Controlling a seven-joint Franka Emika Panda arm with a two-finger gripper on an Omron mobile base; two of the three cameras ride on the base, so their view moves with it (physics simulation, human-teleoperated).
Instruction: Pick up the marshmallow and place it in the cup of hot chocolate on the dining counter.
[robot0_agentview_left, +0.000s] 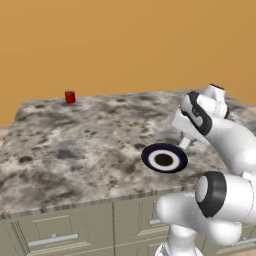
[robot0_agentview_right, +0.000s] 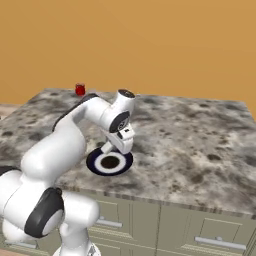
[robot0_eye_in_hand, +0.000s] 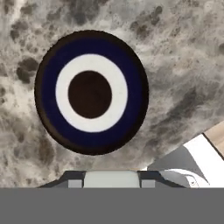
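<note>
Hovering my hand (robot0_agentview_right: 116, 147) over the plate (robot0_eye_in_hand: 91, 92) at the frame's centre, fingers together; in the hand view an off-white block (robot0_eye_in_hand: 111, 179) sits between them, likely the marshmallow. Red cup (robot0_agentview_left: 70, 96) stands upper left on the worktop (robot0_agentview_left: 75, 145), well apart.

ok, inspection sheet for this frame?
Surface: mottled granite dining counter, no spills seen.
Job's things: cup of hot chocolate upright at the far back-left corner, contents too small to tell; marshmallow appears pinched between the finger tips in the hand view.
Clutter: blue-rimmed plate near the front edge, nothing on it.
Grippers: gripper shut, above the plate, far from the cup.
Cables: nothing seen.
Surroundings: orange wall behind; beige drawers below, closed.
</note>
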